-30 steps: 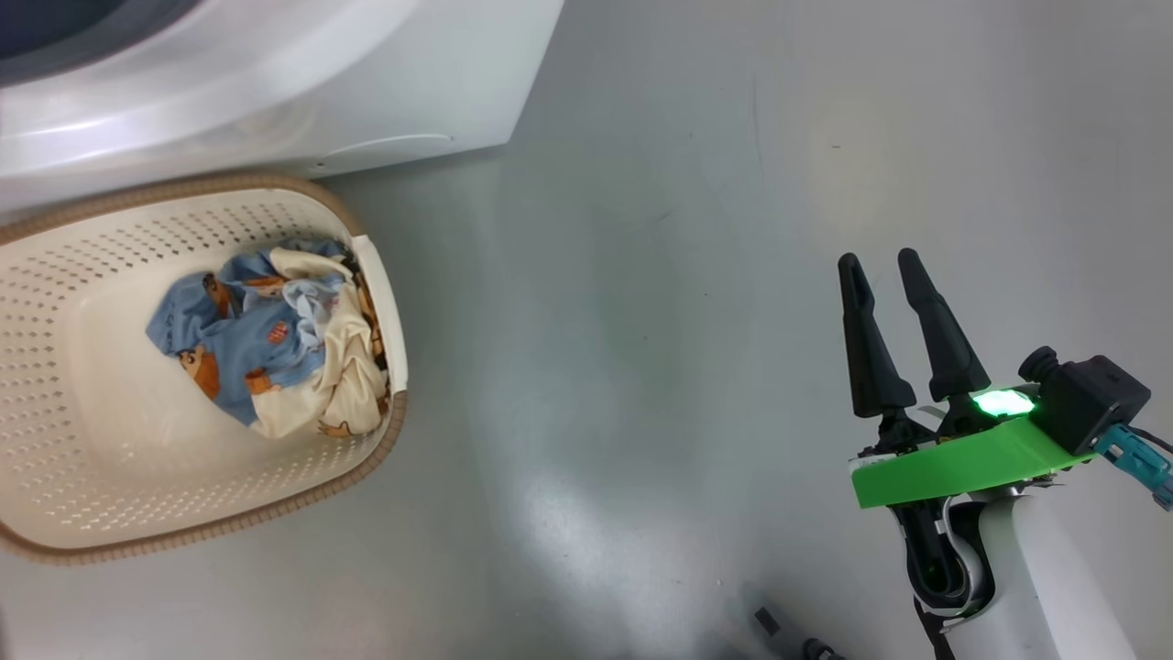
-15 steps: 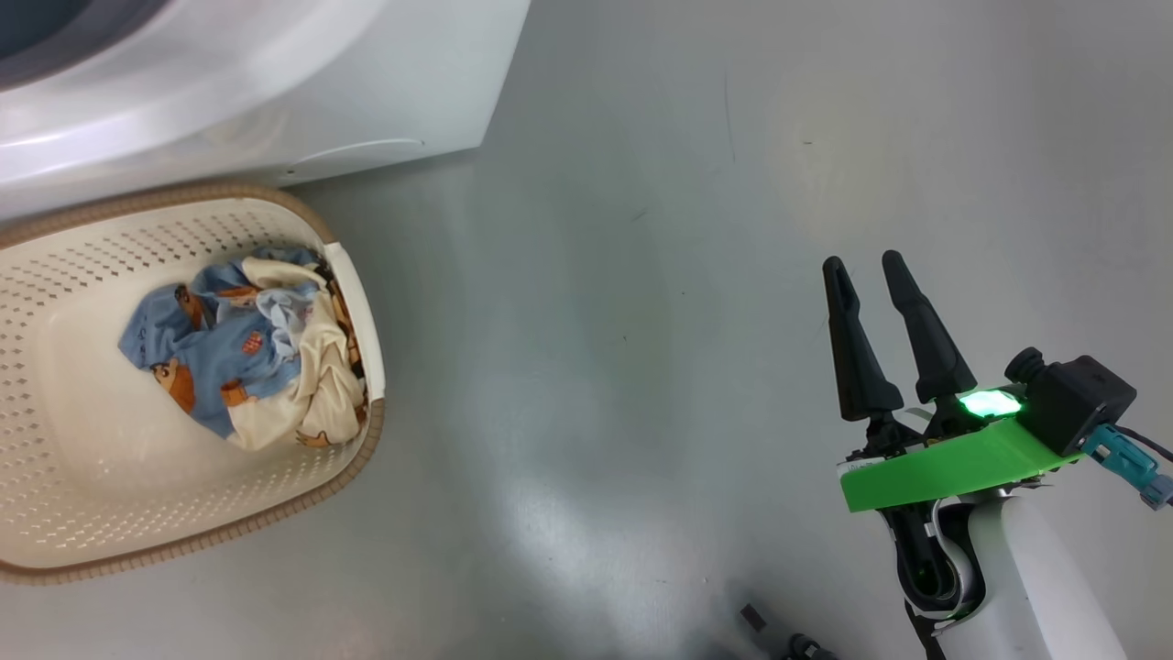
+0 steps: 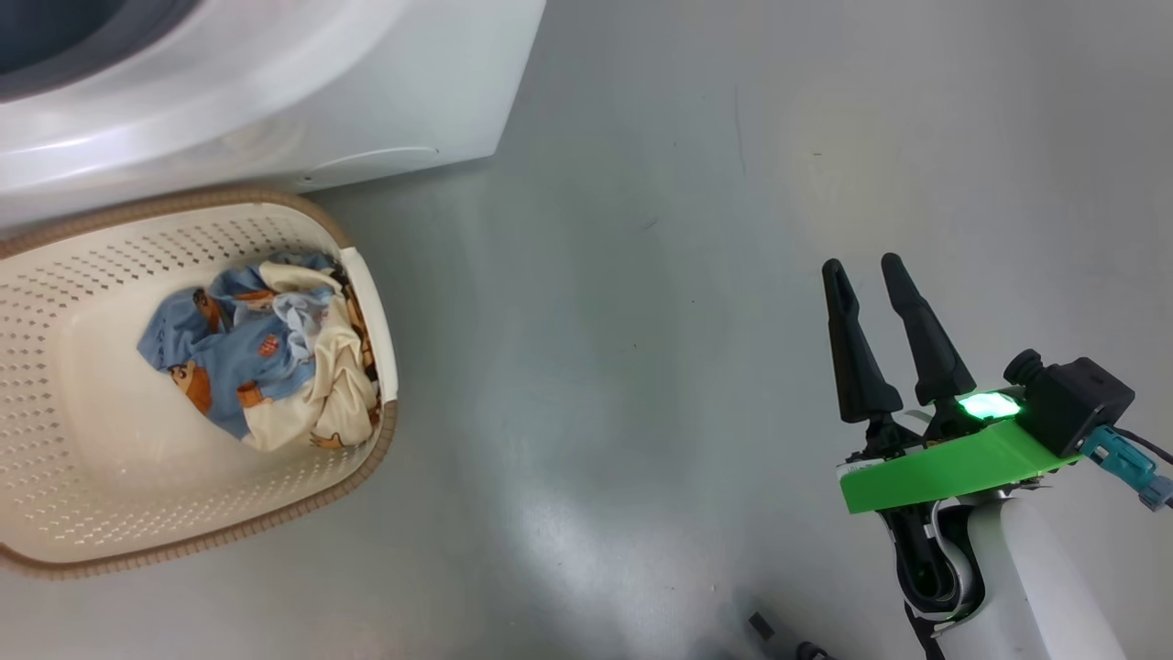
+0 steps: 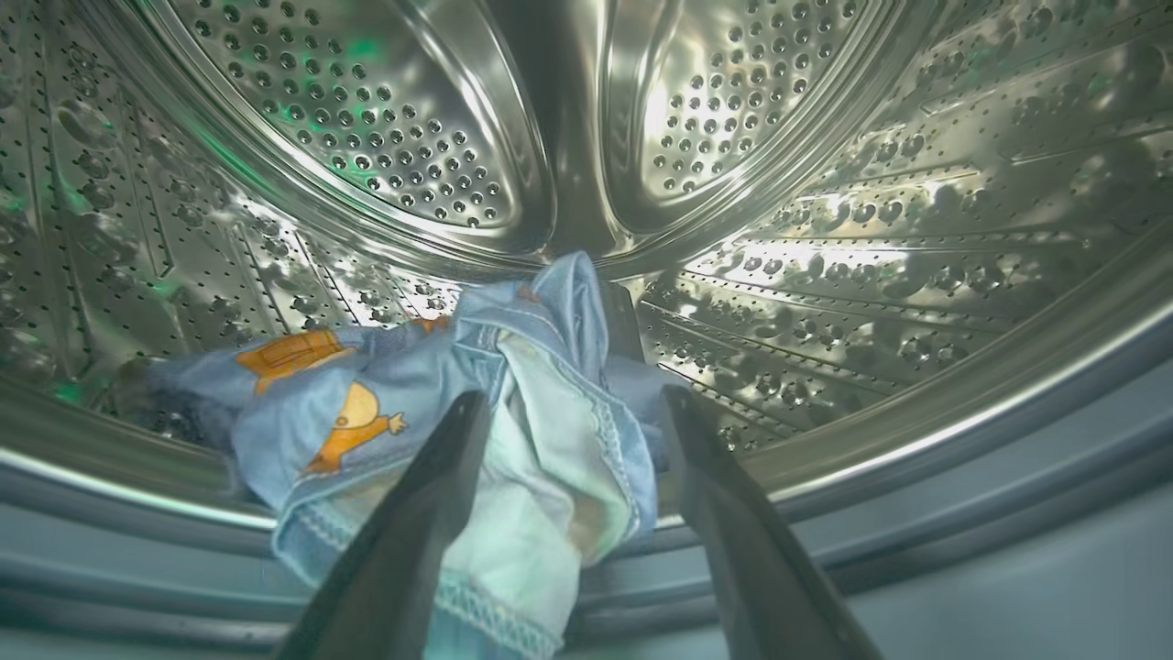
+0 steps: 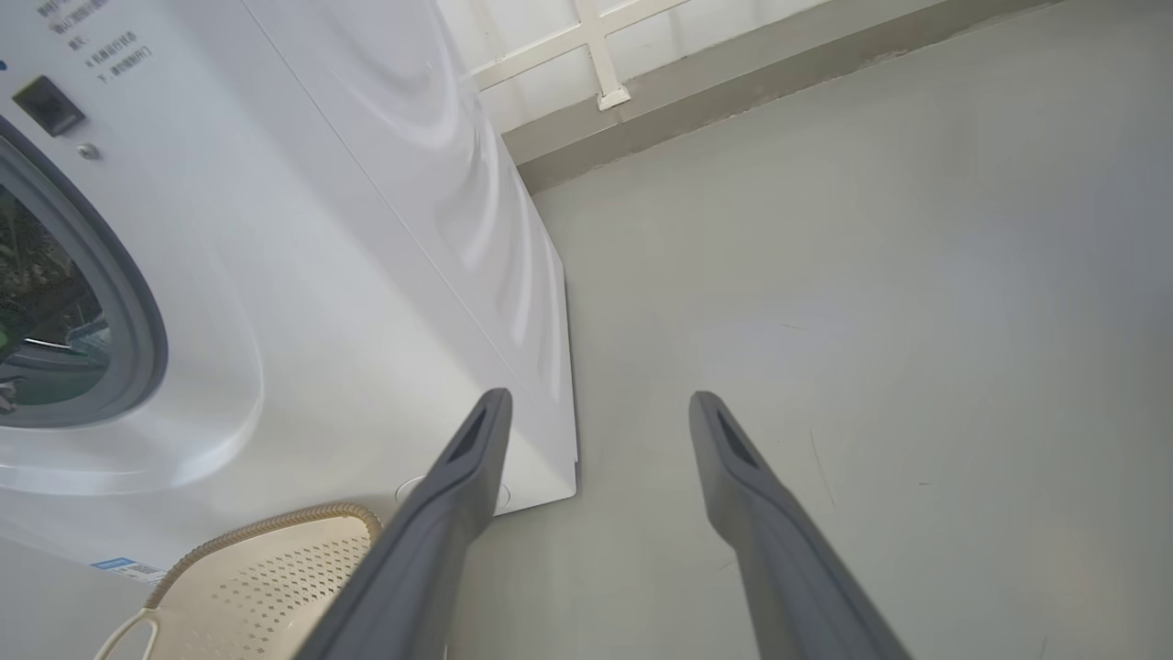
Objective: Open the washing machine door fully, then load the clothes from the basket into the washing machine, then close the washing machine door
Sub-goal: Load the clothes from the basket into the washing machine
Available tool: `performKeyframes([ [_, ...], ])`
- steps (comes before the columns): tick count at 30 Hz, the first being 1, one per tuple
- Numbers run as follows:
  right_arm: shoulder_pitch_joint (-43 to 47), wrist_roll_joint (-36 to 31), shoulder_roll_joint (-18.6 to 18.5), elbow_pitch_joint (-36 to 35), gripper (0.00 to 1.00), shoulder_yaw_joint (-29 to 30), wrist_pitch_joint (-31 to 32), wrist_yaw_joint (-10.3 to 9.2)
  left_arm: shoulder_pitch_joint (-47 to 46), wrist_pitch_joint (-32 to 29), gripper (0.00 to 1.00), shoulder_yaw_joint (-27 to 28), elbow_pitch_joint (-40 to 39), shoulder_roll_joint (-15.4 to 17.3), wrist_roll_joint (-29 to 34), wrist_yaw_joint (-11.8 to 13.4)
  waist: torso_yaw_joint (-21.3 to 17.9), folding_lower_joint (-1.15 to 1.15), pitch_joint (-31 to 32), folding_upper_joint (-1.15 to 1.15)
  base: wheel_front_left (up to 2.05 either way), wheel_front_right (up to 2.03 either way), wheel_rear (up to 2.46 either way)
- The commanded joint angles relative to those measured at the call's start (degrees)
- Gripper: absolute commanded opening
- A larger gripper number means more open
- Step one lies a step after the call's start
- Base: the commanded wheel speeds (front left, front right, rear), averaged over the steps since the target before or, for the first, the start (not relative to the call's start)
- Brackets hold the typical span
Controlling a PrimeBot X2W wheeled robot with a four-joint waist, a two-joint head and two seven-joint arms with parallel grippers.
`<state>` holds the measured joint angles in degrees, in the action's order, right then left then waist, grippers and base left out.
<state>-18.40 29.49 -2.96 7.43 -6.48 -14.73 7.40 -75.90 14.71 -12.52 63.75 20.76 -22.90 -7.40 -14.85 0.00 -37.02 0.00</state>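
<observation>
- One blue garment (image 4: 367, 422) with orange cartoon patches lies on the front lip of the steel drum (image 4: 412, 137) inside the washing machine (image 3: 412, 92).
- Blue and cream clothes (image 3: 266, 367) sit bunched at one end of the perforated cream basket (image 3: 92, 275), just before the machine.
- Left claw (image 4: 573, 399): spread wide astride the garment, gripping nothing.
- Right claw (image 3: 862, 263): wide open, empty, above the floor (image 3: 641, 367).
</observation>
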Motion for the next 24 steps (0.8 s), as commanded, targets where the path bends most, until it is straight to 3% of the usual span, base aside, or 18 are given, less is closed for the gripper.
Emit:
performKeyframes([
  [1, 2.08, 0.75, 0.08, -1.1, 1.0, -1.06, -0.27, 0.09, -1.09, 0.29, 1.0, 0.07, -0.79, 2.65, -0.81, -0.09, 0.15, 0.0, 0.04, 0.0, 0.0, 0.0, 0.0],
  [11, 2.13, 0.32, 0.08, -1.06, 1.0, -0.85, -0.27, 0.09, 1.58, 0.29, 1.0, -0.76, -4.05, 2.11, -5.62, -0.09, 0.64, 0.0, 0.45, 0.0, 0.0, 0.0, 0.0],
  [24, 3.03, -0.77, -1.58, -0.96, 1.0, 0.83, -0.27, 0.09, 17.78, 0.29, 1.0, 8.38, -18.92, -1.77, -4.76, -0.09, 3.44, 0.0, 4.42, 0.0, 0.0, 0.0, 0.0],
])
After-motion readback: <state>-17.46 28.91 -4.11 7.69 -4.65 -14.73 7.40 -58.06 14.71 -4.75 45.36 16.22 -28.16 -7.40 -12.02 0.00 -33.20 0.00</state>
